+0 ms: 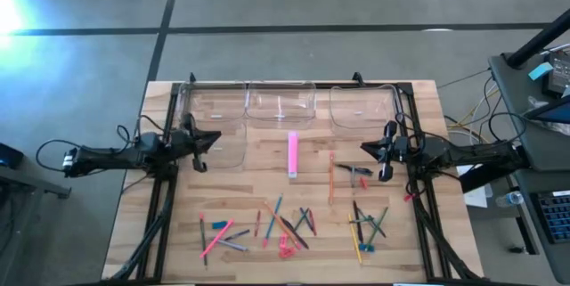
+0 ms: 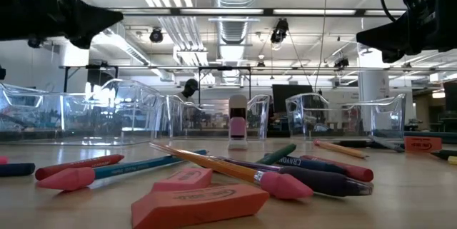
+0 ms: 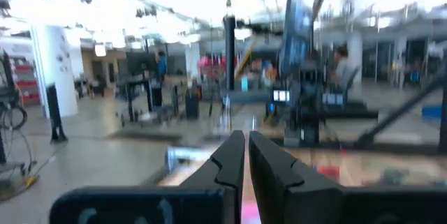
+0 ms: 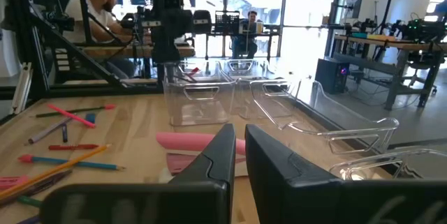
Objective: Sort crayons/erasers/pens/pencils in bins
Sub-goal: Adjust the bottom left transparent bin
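Since nothing can be seen inside the bins (image 1: pixel 279 106), which are ranged along the far edge of the tabletop (image 1: pixel 240 188), the sorting is judged not yet begun; erasers (image 2: pixel 198 204), pencils (image 2: pixel 214 163) and crayons (image 2: pixel 80 166) are left scattered across the near half; the left hand (image 1: pixel 201 149) is held shut and empty at the left side; the right hand (image 1: pixel 376 159) likewise at the right.

Clear, colourless plastic rectangular bins (image 1: pixel 280 106) stand on the pale, striped wooden plank table (image 1: pixel 240 199). Stubby pink-red rubber erasers (image 2: pixel 198 204) lie among thin sticks in pink, red, blue, green, orange and yellow. A bright pink bar (image 1: pixel 292 154) has white ends.
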